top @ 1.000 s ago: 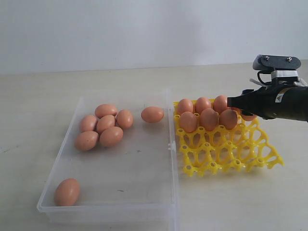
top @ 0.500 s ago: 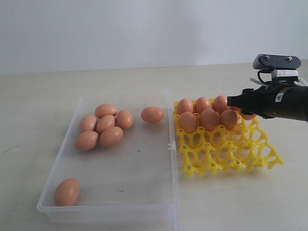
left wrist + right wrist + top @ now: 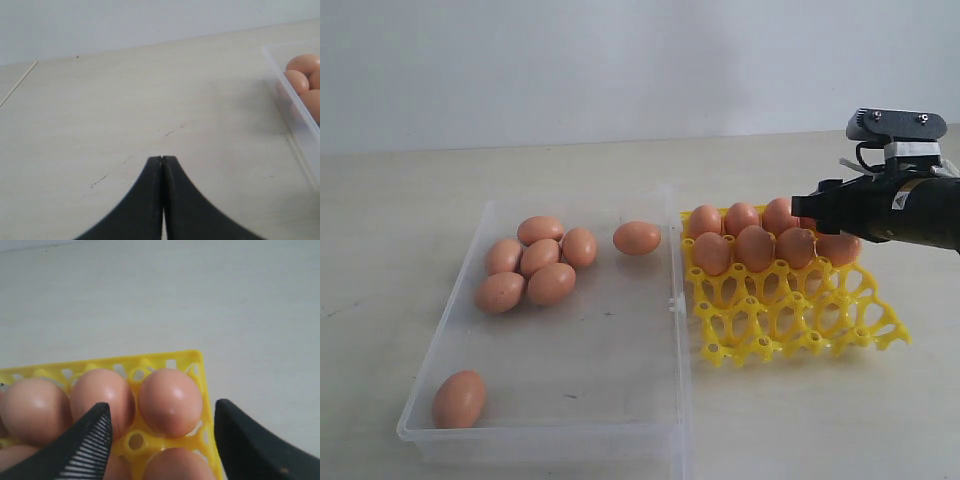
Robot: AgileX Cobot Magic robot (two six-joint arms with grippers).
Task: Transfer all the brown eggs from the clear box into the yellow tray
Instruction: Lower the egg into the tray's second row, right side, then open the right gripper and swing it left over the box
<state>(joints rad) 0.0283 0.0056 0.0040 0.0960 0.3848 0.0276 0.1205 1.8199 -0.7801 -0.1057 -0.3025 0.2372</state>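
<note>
The clear box (image 3: 620,350) holds several brown eggs: a cluster (image 3: 535,262) at its far left, one (image 3: 636,237) by the far right wall and one (image 3: 459,399) in the near left corner. Several more eggs (image 3: 754,247) fill the two far rows of the yellow tray (image 3: 790,320). My right gripper (image 3: 810,212) hovers open just above the tray's far right corner; its jaws (image 3: 161,410) stand wide on either side of the corner egg (image 3: 170,400), touching nothing. My left gripper (image 3: 162,159) is shut and empty over bare table beside the box wall (image 3: 287,115).
The tray's two near rows of cups (image 3: 800,330) hold nothing. The box's right wall (image 3: 675,290) lies right against the tray. Pale tabletop (image 3: 820,420) surrounds both, with a white wall behind.
The right gripper's jaws have spread wider and it has lifted a little, uncovering the egg at the right end of the tray's second row. The eggs in the box have not moved.
</note>
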